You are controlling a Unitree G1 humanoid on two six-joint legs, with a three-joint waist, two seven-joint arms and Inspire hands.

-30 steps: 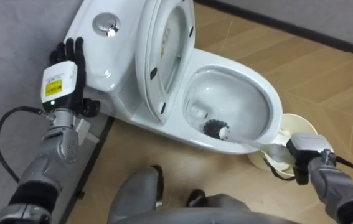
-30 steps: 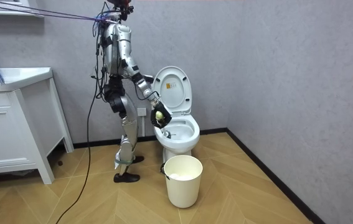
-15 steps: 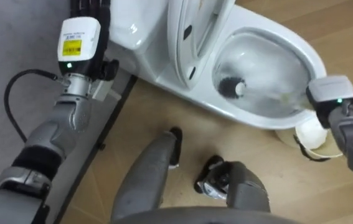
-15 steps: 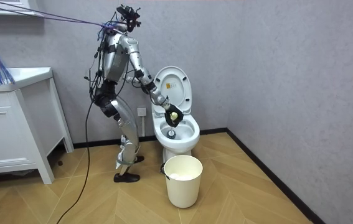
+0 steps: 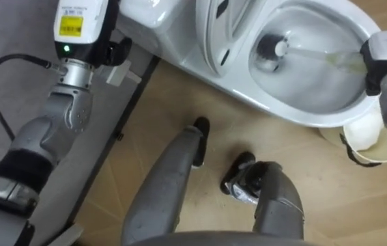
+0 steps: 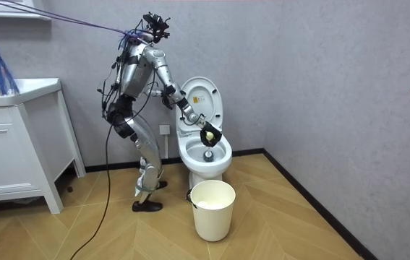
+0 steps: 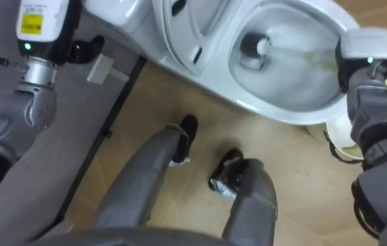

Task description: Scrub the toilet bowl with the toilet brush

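The robot stood on the wooden floor [image 6: 82,224] beside the toilet [image 5: 302,117], at the room view's left of it, and leaned forward over the bowl with its knees bent. The lid [image 6: 199,102] was up against the grey wall.

The brush [image 5: 273,48] was in the toilet. Its dark bristle head lay low in the bowl, on the side nearer the raised seat [image 5: 215,37], and its pale handle ran from there across the bowl to the right hand [image 5: 383,56]. That hand hung over the front rim. Its fingers were curled round the end of the handle, though the back of the hand hid most of them in the eye views. In the room view the same hand showed as a dark closed fist just above the bowl.

The left hand [image 5: 78,24] was raised beside the cistern [image 5: 151,12], at the wall side of the toilet. Its back faced the camera and its fingers ran out of the top of the picture, so I could not tell whether they were spread or bent.

A white bin [image 6: 212,209] stood on the floor just in front of the toilet, and its rim showed under the right forearm in the eye views. A white cabinet [image 6: 9,155] stood well apart, at the room view's left.
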